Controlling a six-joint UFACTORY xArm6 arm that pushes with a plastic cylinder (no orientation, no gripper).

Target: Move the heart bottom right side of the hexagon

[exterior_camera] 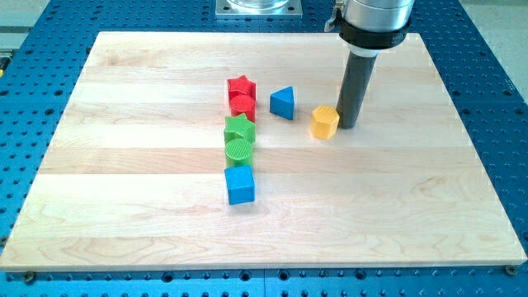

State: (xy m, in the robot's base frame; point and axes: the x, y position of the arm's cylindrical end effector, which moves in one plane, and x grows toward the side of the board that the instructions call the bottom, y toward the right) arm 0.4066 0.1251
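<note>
Here there are no jaws to read wide or narrow: the arm ends in a straight dark rod, and my tip (348, 125) rests on the wooden tabletop (412, 198) toward the view's upper right. Just to the tip's left, touching or nearly touching it, sits the yellow hexagon block (325, 122). Farther left, a little higher in the view and apart from the hexagon, stands the blue triangle block (282, 102). Left again, a column of blocks runs down the middle of the tabletop: the red star block (241, 87) at the top, the red cylinder block (242, 105) pressed against it below, then the green star block (239, 129), then the green cylinder block (238, 149) touching that, and, slightly apart at the bottom, the blue cube block (240, 184). I cannot make out a heart-shaped block among these. The tabletop lies on a blue perforated base (487, 49).
</note>
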